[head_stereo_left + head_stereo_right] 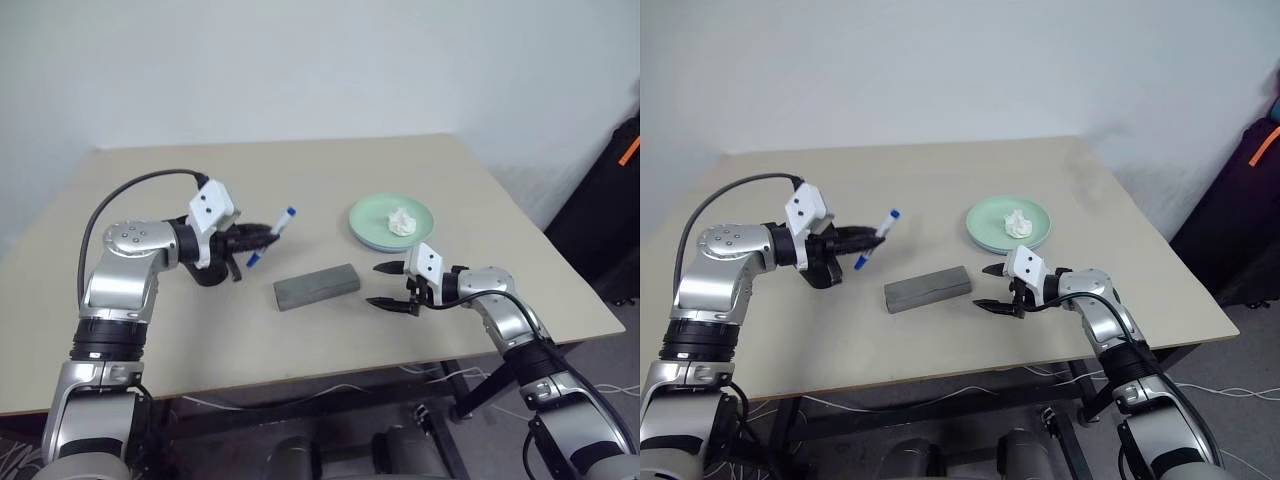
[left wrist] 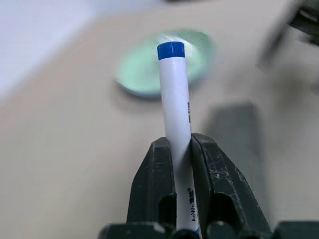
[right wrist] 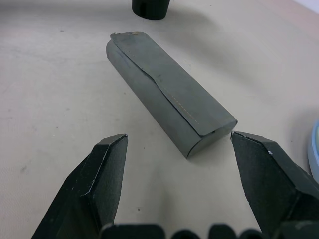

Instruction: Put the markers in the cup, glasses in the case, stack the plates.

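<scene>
Beige table (image 1: 300, 180), plain white wall (image 1: 300, 60), floor cables (image 1: 600, 392)

The marker (image 2: 175, 114) in my left gripper (image 1: 258, 241) was white with a blue cap and small dark lettering along its barrel. My fingers (image 3: 99, 174) were matte black, on both grippers. The case (image 3: 169, 94) was dull grey, a fine pale stitch line running down its lid. The cup (image 3: 149, 7) was plain black. The plate (image 1: 375, 215) showed mint green, the wad (image 1: 401, 221) on it white. The worktop (image 1: 300, 170) was an even pale beige.
</scene>
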Controlling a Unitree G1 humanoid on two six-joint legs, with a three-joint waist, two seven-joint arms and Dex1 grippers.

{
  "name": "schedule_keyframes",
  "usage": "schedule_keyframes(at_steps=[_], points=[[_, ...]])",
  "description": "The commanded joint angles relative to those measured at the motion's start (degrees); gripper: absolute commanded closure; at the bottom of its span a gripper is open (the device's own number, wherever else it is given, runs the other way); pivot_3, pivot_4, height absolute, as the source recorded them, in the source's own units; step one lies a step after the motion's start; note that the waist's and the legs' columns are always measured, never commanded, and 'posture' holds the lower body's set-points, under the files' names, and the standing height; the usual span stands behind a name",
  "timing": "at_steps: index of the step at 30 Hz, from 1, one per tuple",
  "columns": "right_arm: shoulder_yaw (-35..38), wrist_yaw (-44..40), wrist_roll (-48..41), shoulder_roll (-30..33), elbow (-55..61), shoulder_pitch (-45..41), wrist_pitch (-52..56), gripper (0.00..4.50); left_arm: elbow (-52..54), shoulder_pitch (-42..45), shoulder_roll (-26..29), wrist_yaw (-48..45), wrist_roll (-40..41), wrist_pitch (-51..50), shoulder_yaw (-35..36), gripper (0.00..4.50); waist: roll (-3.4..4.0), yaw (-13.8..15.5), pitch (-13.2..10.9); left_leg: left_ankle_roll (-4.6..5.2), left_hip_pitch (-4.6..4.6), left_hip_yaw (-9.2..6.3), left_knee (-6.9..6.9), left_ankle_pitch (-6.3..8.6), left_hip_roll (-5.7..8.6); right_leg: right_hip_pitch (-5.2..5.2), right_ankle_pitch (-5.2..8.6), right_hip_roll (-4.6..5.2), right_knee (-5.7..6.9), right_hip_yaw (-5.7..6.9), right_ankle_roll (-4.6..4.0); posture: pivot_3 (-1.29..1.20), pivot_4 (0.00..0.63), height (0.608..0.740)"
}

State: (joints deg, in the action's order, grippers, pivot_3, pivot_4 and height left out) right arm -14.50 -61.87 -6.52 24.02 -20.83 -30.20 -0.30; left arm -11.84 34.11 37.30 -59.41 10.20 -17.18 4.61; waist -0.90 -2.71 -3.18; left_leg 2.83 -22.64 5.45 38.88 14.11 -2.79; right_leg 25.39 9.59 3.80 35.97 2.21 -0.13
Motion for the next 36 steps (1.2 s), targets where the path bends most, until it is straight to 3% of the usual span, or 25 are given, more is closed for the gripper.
schedule_keyframes(at_steps=[1, 7, 14, 23, 36], points=[[0.77, -0.13, -0.01, 0.48, 1.91, -0.49, -0.51, 0.91, 0.98, 2.59, -2.45, 10.33, 1.94, 1.93, 6.29, 4.42, 0.0, 0.06, 0.0, 0.0, -0.01, 0.0, -0.01, 0.0, 0.0, 0.0, 0.0, 0.0, -0.01, 0.0, 0.0, 0.0, 0.0, 0.74], [0.82, -0.11, 0.01, 0.69, 2.13, -0.29, -0.35, 0.91, -2.17, 2.53, -4.34, 24.84, 0.18, 7.49, 12.05, 4.42, -0.01, 0.06, 0.01, 0.0, -0.02, 0.03, 0.01, 0.0, 0.05, -0.04, -0.01, 0.05, -0.08, -0.02, 0.01, 0.0, 0.0, 0.74], [0.7, -0.12, -0.01, 0.75, 2.16, -0.11, -0.35, 0.91, 4.42, -2.58, -5.3, 32.19, 1.18, 7.18, 14.84, 4.42, -0.03, 0.11, 0.02, -0.17, -0.04, 0.03, -0.01, 0.09, 0.05, -0.05, -0.01, 0.07, -0.1, 0.02, 0.01, 0.0, 0.0, 0.74], [0.83, -0.74, -0.58, 0.35, 2.07, -0.49, -0.42, 0.91, 8.19, -9.17, -5.81, 34.62, 1.85, 4.82, 14.37, 4.42, -0.03, 0.1, 0.02, -0.25, -0.01, 0.04, -0.01, 0.12, 0.03, -0.05, -0.03, 0.05, -0.08, 0.03, -0.02, 0.0, 0.0, 0.74], [5.32, -3.98, -10.84, -0.61, 10.59, -0.99, 10.31, 0.91, 2.93, -9.72, -6.99, 34.62, 1.39, 9.4, 13.69, 4.42, -0.03, 0.09, 0.02, -0.26, -0.01, 0.04, -0.01, 0.12, 0.02, -0.04, -0.04, 0.06, -0.09, 0.04, -0.04, 0.0, 0.0, 0.74]])
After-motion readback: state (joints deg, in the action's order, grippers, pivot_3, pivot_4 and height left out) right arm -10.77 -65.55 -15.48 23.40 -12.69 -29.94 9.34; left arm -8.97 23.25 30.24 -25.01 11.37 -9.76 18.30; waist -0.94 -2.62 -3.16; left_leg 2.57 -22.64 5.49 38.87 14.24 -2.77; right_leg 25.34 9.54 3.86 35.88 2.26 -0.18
